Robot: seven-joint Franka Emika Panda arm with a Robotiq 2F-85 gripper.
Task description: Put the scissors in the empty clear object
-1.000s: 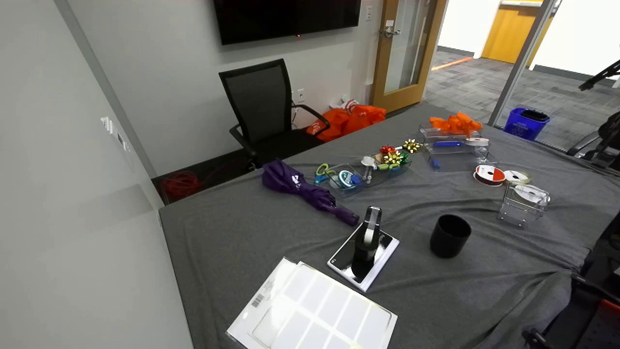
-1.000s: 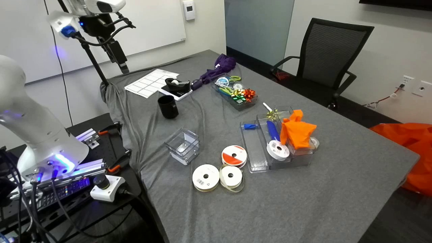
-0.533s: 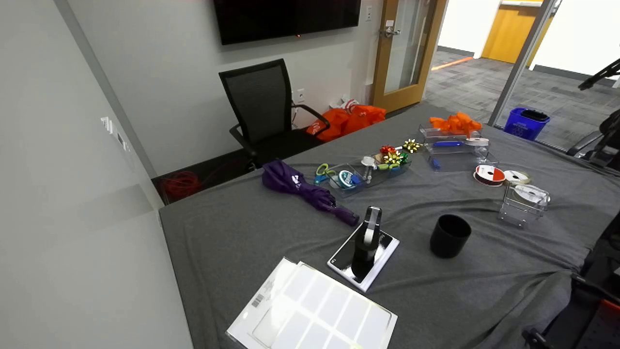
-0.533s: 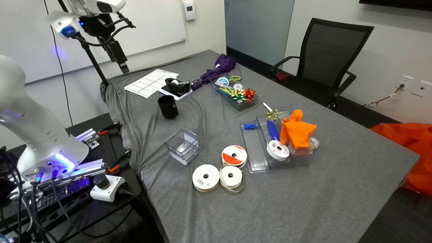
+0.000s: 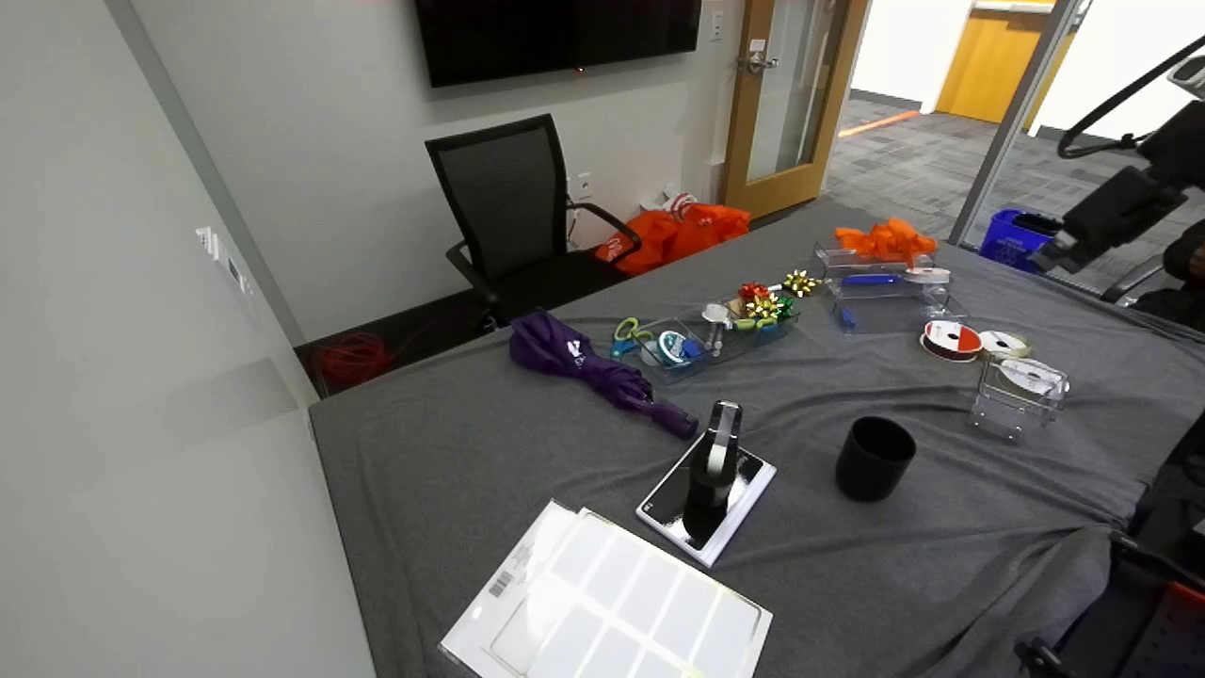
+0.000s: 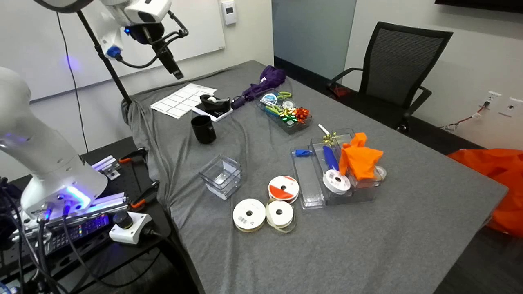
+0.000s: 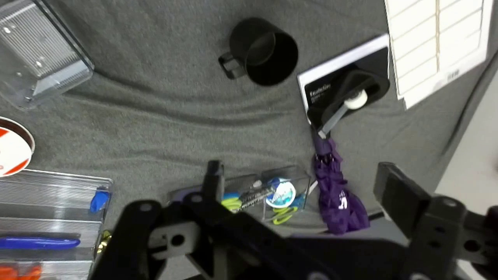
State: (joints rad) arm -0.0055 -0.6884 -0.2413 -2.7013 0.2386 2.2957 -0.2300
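Note:
Scissors with yellow-green handles (image 5: 629, 329) and blue parts lean at the end of a clear bin (image 5: 680, 375) with tape; they also show in the wrist view (image 7: 284, 215). A similar yellow-green and blue item (image 7: 231, 203) lies further along the bins. The empty clear object (image 6: 220, 176), a small low see-through container, stands in front of the black cup; it also shows in the wrist view (image 7: 58, 77). My gripper (image 7: 302, 171) is open and empty, high above the table, in both exterior views (image 5: 1052, 259) (image 6: 178, 75), far from the scissors.
A black cup (image 6: 203, 129), a tape dispenser (image 6: 215, 103) on a white box, a purple umbrella (image 6: 265, 86) and white sheets (image 6: 184, 100) lie around. Ribbon spools (image 6: 249, 215) and a larger clear tray (image 6: 312, 204) with an orange cloth (image 6: 361, 159) stand nearby. Bows (image 6: 301, 114) sit in the bins.
The arm has moved in over the table: the gripper has come into an exterior view where it was not seen before. Objects on the table have not moved.

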